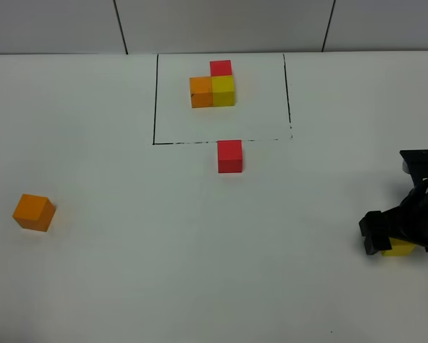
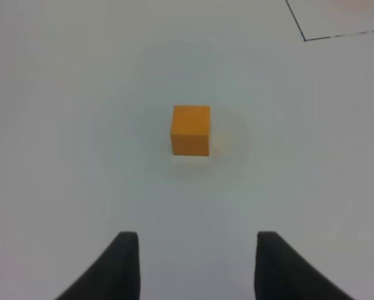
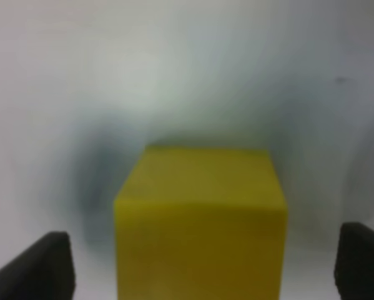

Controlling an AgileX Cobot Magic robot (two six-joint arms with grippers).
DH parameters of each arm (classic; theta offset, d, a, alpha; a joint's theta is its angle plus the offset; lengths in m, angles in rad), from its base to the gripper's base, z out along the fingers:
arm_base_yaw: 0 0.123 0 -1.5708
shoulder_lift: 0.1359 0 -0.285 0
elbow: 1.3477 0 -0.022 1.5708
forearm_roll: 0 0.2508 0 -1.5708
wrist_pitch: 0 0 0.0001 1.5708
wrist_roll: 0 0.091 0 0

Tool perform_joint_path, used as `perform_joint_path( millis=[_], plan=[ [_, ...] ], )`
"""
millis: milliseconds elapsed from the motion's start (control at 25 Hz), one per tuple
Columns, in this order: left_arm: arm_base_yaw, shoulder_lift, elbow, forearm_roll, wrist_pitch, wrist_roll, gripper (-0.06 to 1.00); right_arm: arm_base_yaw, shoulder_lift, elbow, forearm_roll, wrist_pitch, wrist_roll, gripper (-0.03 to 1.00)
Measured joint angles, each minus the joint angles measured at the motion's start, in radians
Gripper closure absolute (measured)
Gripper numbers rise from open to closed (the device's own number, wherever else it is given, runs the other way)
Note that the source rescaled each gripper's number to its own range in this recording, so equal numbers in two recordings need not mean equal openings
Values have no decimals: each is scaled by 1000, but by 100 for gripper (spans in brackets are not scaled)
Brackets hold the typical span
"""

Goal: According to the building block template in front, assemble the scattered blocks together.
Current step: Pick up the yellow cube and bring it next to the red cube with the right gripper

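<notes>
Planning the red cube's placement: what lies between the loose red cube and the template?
Only bare table and the outline's dashed black edge separate the loose red cube from the template, per the exterior high view.

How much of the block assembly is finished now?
Done: nothing is joined yet; the red cube stands alone outside the drawn frame around the template. In hand: the right gripper has its fingers open on either side of the yellow cube, not yet closed on it. To do: gripping it, fetching the orange cube at the far left, and joining all three as the template shows.
</notes>
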Motion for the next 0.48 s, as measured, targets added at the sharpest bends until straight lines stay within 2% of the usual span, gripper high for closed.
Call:
perform_joint_path(
  millis=[280,360,480],
  plan=[
    [0,0,0,0,0,0,94,0,14,0,0,-12,-2,28],
    [0,0,0,0,0,0,94,0,14,0,0,-13,-3,33],
    [0,0,0,0,0,0,94,0,14,0,0,-13,-3,47]
  ],
)
